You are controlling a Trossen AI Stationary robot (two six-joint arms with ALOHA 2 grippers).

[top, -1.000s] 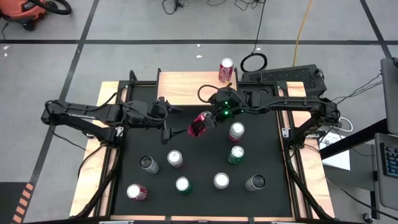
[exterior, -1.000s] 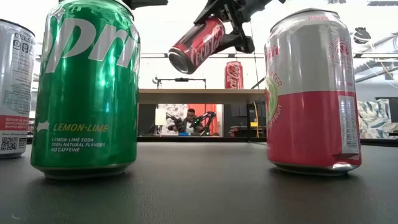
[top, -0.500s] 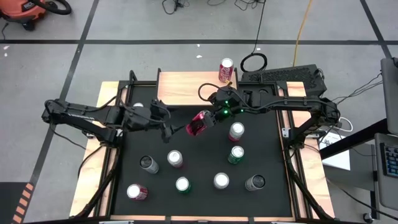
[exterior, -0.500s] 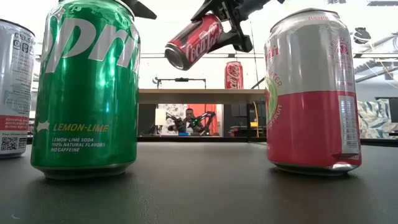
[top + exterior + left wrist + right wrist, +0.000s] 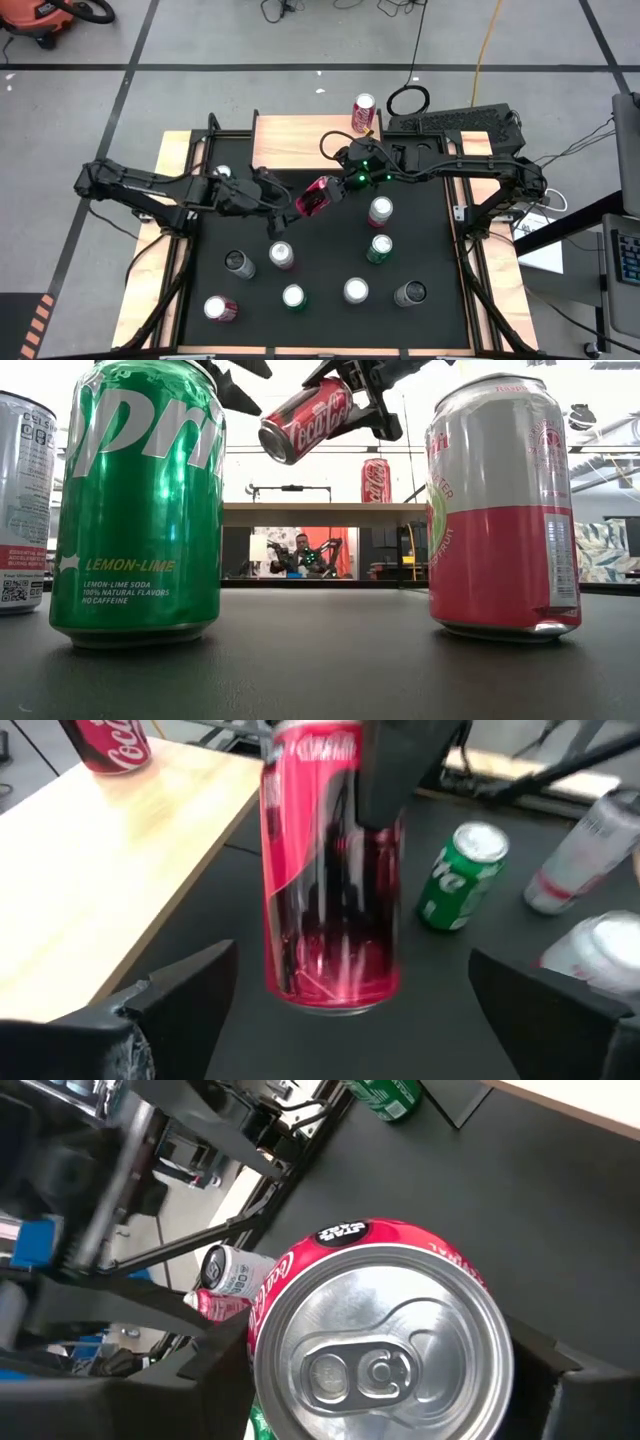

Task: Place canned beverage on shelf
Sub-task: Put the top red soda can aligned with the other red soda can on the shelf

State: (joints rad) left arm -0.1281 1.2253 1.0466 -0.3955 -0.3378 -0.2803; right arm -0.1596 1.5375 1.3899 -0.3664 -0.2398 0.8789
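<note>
A red Coca-Cola can (image 5: 317, 197) hangs tilted above the black table (image 5: 330, 330), with my right gripper (image 5: 337, 189) shut on it. My left gripper (image 5: 283, 203) is open just left of the can. In the left wrist view its fingers (image 5: 190, 1000) stand on either side of the can's lower end (image 5: 335, 995), apart from it. The shelf (image 5: 295, 140), a light wood plank, lies at the table's far edge. A second red can (image 5: 363, 112) stands upright on its right end. My right gripper pinches the can's side wall (image 5: 290, 1280) between its two fingers, near the tab end, which faces the wrist camera. The fingers come slanting down from the table's right. The can is lifted clear, with its bottom end (image 5: 275, 445) tipped down toward the left gripper.
Several cans stand upright on the black table, among them a pink and silver one (image 5: 380, 212), a green one (image 5: 379, 248) and a silver one (image 5: 282, 255). In the low view a green Sprite can (image 5: 140, 500) and a pink can (image 5: 500, 510) stand close by.
My left gripper has moved toward the table's right and down, tipping further downward, until its open fingers flank the can's lower end. The held can has shifted slightly left and tipped a little nearer to level.
</note>
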